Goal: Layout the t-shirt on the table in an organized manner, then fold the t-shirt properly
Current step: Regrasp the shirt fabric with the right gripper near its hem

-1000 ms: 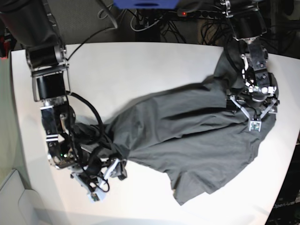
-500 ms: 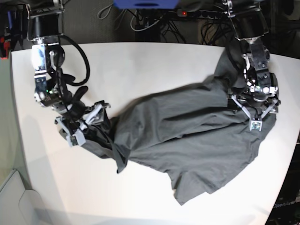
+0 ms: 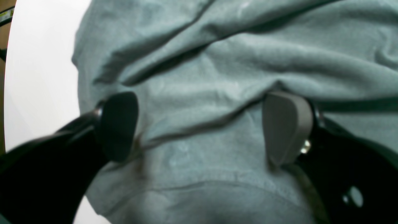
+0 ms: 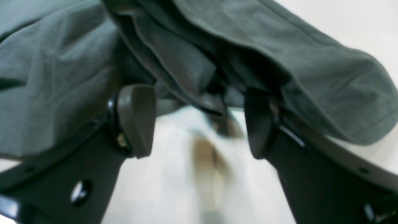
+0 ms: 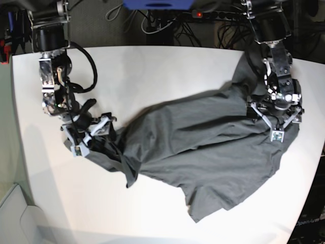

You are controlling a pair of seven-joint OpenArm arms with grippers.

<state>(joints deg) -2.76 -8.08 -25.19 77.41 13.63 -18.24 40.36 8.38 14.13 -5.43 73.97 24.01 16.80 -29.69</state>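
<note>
T-shirt: we see the dark grey t-shirt (image 5: 203, 147) sprawled and wrinkled across the white table (image 5: 152, 71), reaching from the left side to the far right edge in the base view.
Left gripper: our left gripper (image 3: 199, 124) sits on the cloth, jaws wide apart, pads (image 3: 286, 124) resting on folds, nothing pinched.
Right gripper: our right gripper (image 4: 199, 121) stands spread at a bunched hem, fabric lying beyond the fingers (image 4: 261, 121), not clamped.

Both arms (image 5: 53, 76) are black with silver joints. A looping black cable (image 5: 91, 61) runs along the right one. Grippers (image 3: 199, 127) carry rounded dark pads (image 3: 287, 126) on black fingers with screw holes.
</note>
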